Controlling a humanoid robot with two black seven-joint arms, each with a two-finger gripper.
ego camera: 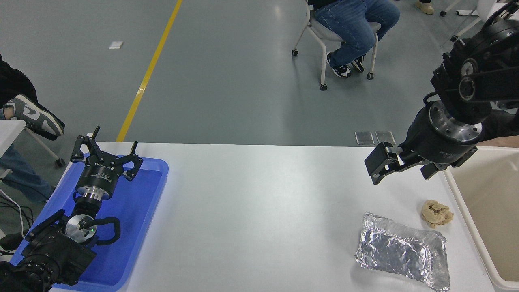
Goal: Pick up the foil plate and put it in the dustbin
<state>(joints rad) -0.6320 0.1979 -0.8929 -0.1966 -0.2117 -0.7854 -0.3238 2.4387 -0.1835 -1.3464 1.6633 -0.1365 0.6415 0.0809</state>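
The foil plate (403,251), a crinkled silver tray, lies flat on the white table (259,211) near its front right. The dustbin (462,205), a cream-beige tub, stands at the right edge, just right of the plate. My right gripper (401,172) hangs above the table, behind and above the plate and close to the dustbin's far-left rim. It is open and empty. My left gripper (106,156) is parked at the lower left over a blue tray, open and empty.
A small crumpled tan paper wad (436,213) lies between the plate and the dustbin. A shallow blue tray (138,227) sits at the table's left end. A person sits on a chair (348,28) beyond the table; another person's shoe (34,115) shows at the left edge.
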